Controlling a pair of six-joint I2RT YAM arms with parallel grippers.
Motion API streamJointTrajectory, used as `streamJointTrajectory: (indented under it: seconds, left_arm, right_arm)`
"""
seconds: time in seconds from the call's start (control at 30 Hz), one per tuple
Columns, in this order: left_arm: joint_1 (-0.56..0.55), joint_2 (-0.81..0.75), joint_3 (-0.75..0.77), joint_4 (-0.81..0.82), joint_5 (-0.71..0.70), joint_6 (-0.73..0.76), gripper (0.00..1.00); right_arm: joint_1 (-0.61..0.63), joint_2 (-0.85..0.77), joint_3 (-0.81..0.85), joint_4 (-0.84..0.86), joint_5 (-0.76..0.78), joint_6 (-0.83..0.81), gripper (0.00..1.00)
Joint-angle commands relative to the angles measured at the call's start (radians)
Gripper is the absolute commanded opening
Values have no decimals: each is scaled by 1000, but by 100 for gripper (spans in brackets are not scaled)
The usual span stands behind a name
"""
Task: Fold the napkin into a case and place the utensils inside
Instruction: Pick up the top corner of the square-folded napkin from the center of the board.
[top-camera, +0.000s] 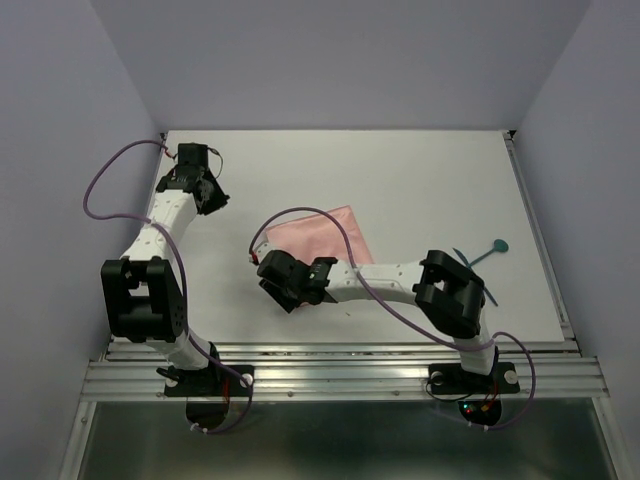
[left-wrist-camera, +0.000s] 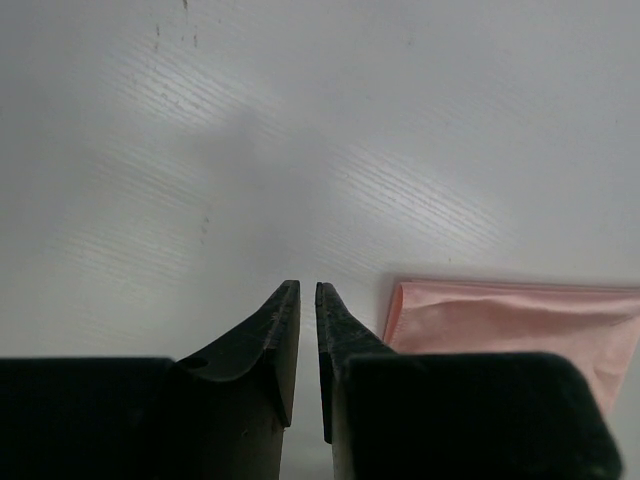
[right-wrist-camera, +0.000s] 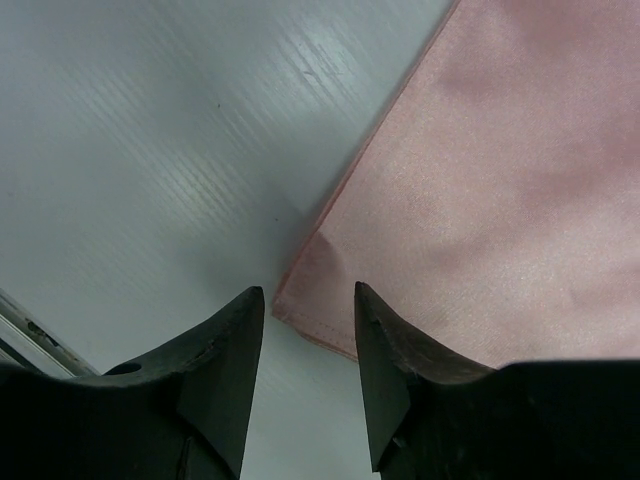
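Note:
The salmon-pink napkin (top-camera: 325, 232) lies flat on the white table near the middle. My right gripper (top-camera: 265, 262) hangs over its near-left corner. In the right wrist view the jaws (right-wrist-camera: 308, 290) stand open, with the hemmed corner of the napkin (right-wrist-camera: 500, 180) below the gap and apart from both fingers. My left gripper (top-camera: 212, 197) is at the far left of the table, off the cloth. Its fingers (left-wrist-camera: 306, 284) are a narrow slit apart with nothing between them, and the napkin's edge (left-wrist-camera: 510, 320) lies to their right. The dark-teal utensils (top-camera: 492, 250) lie at the right, partly behind my right arm's elbow.
A purple cable (top-camera: 100, 185) loops out from the left arm, and another (top-camera: 300, 212) arcs over the napkin from the right wrist. A metal rail (top-camera: 340, 352) runs along the near table edge. Lilac walls close in the left, right and back.

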Motion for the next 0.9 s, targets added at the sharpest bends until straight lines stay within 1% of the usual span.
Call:
streamJointTrajectory:
  seconds: [0.0, 0.37, 0.7, 0.87]
  left_arm:
    - [-1, -25, -13, 9, 12, 16, 24]
    - [-1, -16, -22, 20, 21, 16, 24]
    - [-1, -14, -38, 29, 34, 13, 24]
    - [-1, -10, -41, 33, 41, 13, 24]
  right_arm:
    - [15, 16, 47, -4, 44, -29, 46]
    - [42, 16, 28, -9, 38, -32, 45]
    - [43, 36, 27, -9, 47, -35, 44]
    - [43, 41, 25, -9, 53, -39, 39]
